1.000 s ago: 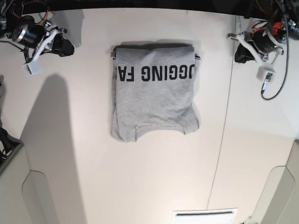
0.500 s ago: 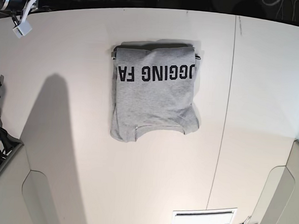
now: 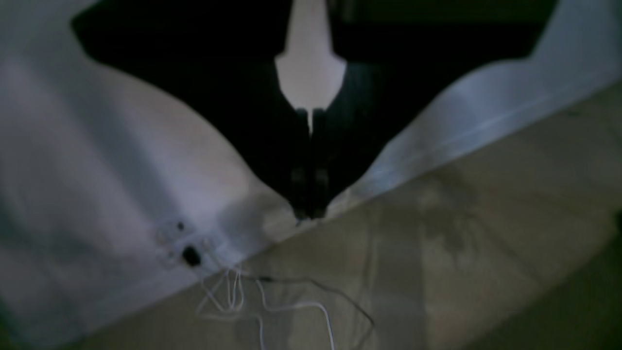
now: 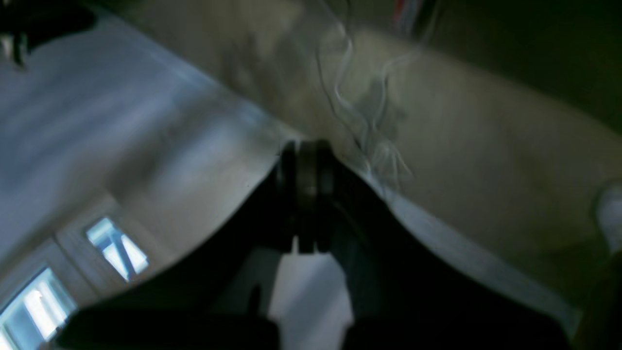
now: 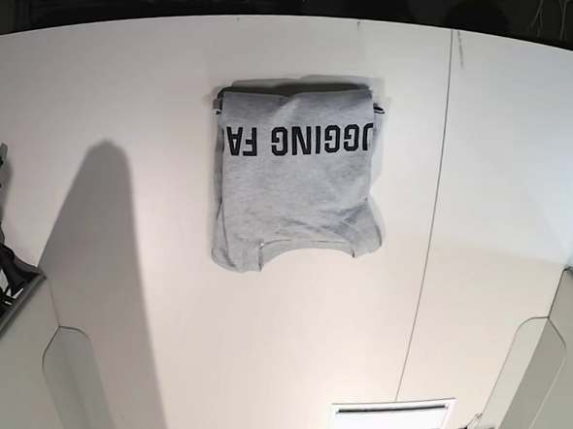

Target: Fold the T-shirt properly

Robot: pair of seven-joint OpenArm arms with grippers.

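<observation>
**Folded shirt alone on the worktop, both tools drawn shut**

Now, base view: the T-shirt (image 5: 295, 181) lies folded into a compact, roughly rectangular packet on the white worktop (image 5: 129, 88), in the upper middle of the surface. Lettered side up; black block letters run in a band across the far part of the packet, reading upside down from this camera. Near edge of the packet shows a curved seam with a small lobe of fabric at each corner. A dark sliver of shadow sits along the far edge. No arm appears in the base view.

A thin seam (image 5: 429, 233) in the worktop runs front to back, right of the shirt and apart from it. A long soft shadow (image 5: 99, 261) falls over the left part of the surface.

Left wrist view, dim and blurred: left tool (image 3: 311, 211), its two dark fingers (image 3: 297, 160) pressed together with only a hairline slit between them, nothing held. Behind it, a pale surface edge and some loose thin wires (image 3: 272, 296).

Right wrist view, also blurred: right tool (image 4: 305, 150), fingers likewise brought together, empty. Thin wires (image 4: 369, 131) trail just beyond the tips.
</observation>
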